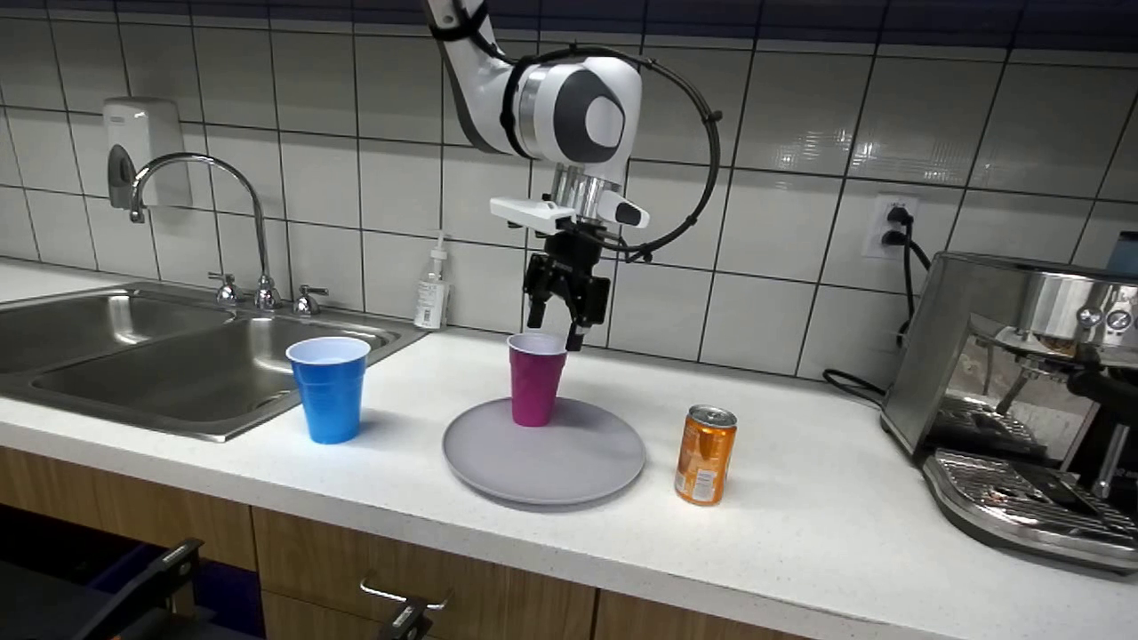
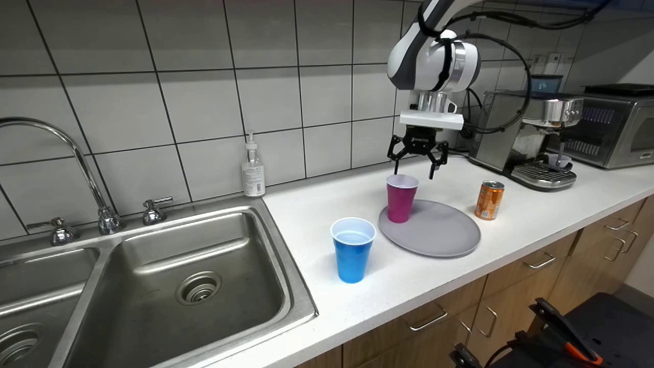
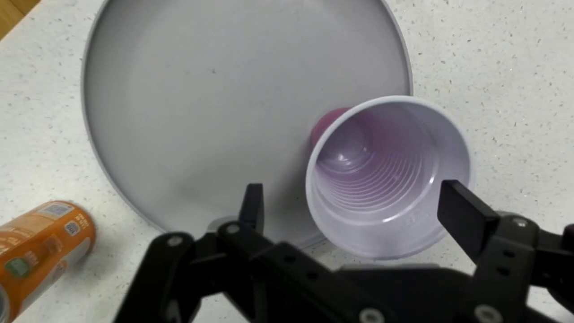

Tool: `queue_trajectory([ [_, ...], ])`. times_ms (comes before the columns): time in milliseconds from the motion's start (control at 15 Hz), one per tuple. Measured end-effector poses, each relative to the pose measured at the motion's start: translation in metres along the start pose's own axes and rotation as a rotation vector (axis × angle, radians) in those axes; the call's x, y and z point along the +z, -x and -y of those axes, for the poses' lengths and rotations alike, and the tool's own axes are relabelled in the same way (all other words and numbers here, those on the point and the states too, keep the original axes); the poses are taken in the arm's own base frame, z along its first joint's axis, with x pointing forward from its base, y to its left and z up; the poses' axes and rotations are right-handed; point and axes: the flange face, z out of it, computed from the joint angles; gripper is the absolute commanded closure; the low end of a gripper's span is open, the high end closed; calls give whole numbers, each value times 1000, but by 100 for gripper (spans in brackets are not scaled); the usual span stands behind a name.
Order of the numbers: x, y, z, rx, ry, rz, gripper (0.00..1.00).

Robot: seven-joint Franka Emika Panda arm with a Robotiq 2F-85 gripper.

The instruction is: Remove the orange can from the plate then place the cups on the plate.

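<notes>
The magenta cup (image 1: 535, 391) stands upright on the grey plate (image 1: 569, 467), near its wall-side edge; it also shows in an exterior view (image 2: 400, 204) and the wrist view (image 3: 381, 179). The blue cup (image 1: 331, 400) stands upright on the counter between plate and sink, also in an exterior view (image 2: 352, 258), out of the wrist view. The orange can (image 1: 706, 458) stands upright on the counter beside the plate, on the coffee machine's side; the wrist view shows it (image 3: 45, 251). My gripper (image 1: 556, 329) is open and empty, fingers pointing down just above the magenta cup's rim (image 3: 352, 186).
A double steel sink (image 2: 286, 286) with a faucet (image 1: 258, 222) lies beyond the blue cup. A soap bottle (image 1: 432, 289) stands by the tiled wall. A coffee machine (image 1: 1022, 382) stands at the far end past the can. The counter's front edge (image 1: 400, 511) runs before the plate.
</notes>
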Motion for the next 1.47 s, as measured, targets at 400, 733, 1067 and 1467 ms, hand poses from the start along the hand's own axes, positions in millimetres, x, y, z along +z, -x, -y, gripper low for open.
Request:
queue_trajectory([
  [400,-20,25,-6,-107,-12,-12,0],
  [733,-26,55,-5,-202,-7,-48,0],
  [1067,-24,84,2,-268,-3,-100,0],
  [1467,-22,93,2,-284,1,-106,0],
])
